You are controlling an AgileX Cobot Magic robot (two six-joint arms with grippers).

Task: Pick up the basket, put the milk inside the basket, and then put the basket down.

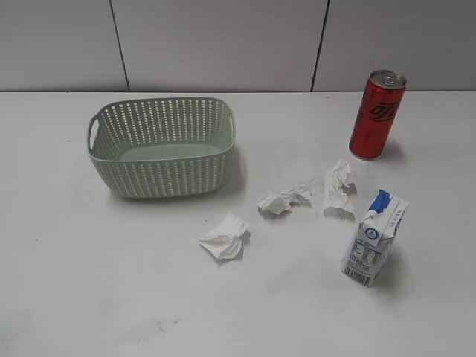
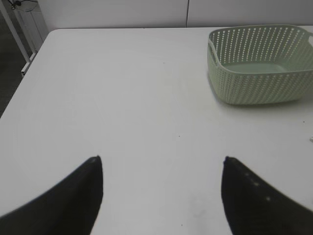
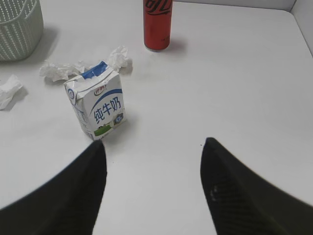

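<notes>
The sage-green basket (image 1: 162, 146) stands empty on the white table at the back left; it also shows at the upper right of the left wrist view (image 2: 259, 63) and at the top left corner of the right wrist view (image 3: 18, 27). The milk carton (image 1: 374, 238) stands upright at the front right, and in the right wrist view (image 3: 96, 104) it is just ahead of the left finger. My left gripper (image 2: 162, 159) is open and empty over bare table, well short of the basket. My right gripper (image 3: 153, 142) is open and empty. Neither gripper shows in the exterior view.
A red soda can (image 1: 377, 115) stands at the back right, also in the right wrist view (image 3: 157, 23). Crumpled white tissues lie between basket and carton: one in the middle (image 1: 224, 238), one further right (image 1: 282, 200), one near the can (image 1: 338, 186). The table's left edge (image 2: 22, 83) shows.
</notes>
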